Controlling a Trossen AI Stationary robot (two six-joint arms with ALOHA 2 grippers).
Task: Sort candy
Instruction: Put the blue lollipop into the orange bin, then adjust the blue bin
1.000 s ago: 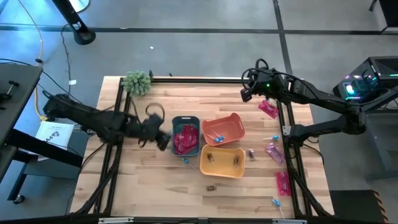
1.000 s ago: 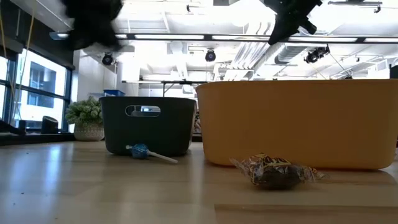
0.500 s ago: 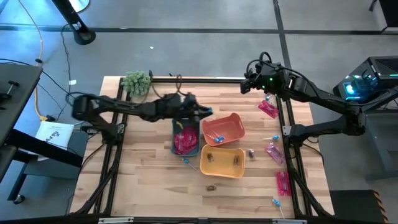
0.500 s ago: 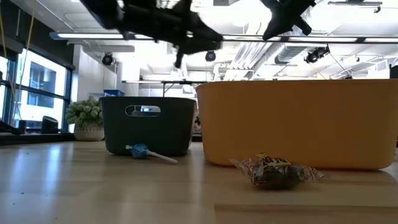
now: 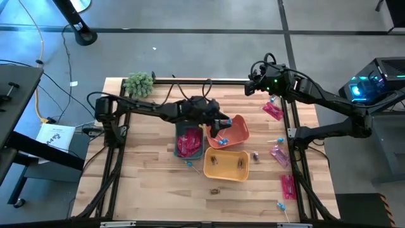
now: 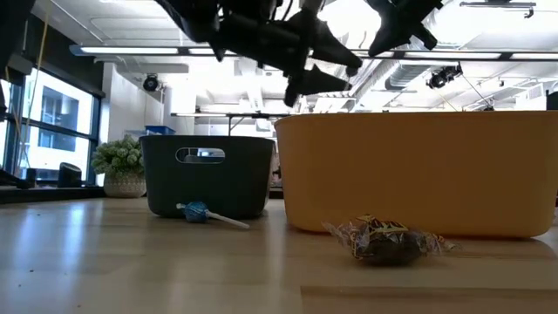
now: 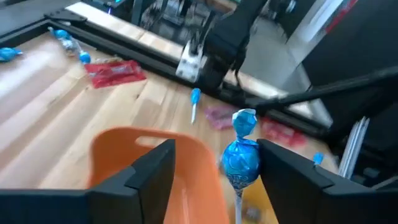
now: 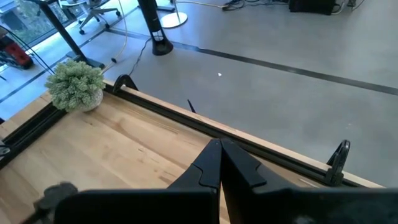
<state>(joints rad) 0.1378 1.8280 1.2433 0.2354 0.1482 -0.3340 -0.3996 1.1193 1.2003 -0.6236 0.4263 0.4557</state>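
My left gripper [image 5: 223, 121] hung over the near rim of the orange bin [image 5: 239, 126], just past the grey-blue bin [image 5: 179, 124] holding pink-red packets [image 5: 188, 140]. Its fingers [image 7: 148, 174] stood wide apart, and a blue-headed lollipop [image 7: 241, 158] sat between them, touching the right-hand one as far as I could see; I could not tell whether it was loose. My right gripper [image 5: 249, 90] waited at the far right corner of the table [image 5: 145, 183], fingers [image 8: 214, 167] pressed together on nothing. More packets [image 5: 274, 111] and lollipops [image 5: 280, 206] lay along the right edge, brown pieces [image 5: 241, 164] sat in the yellow bin [image 5: 226, 175], and one brown piece [image 6: 387, 241] rested on the wood before it.
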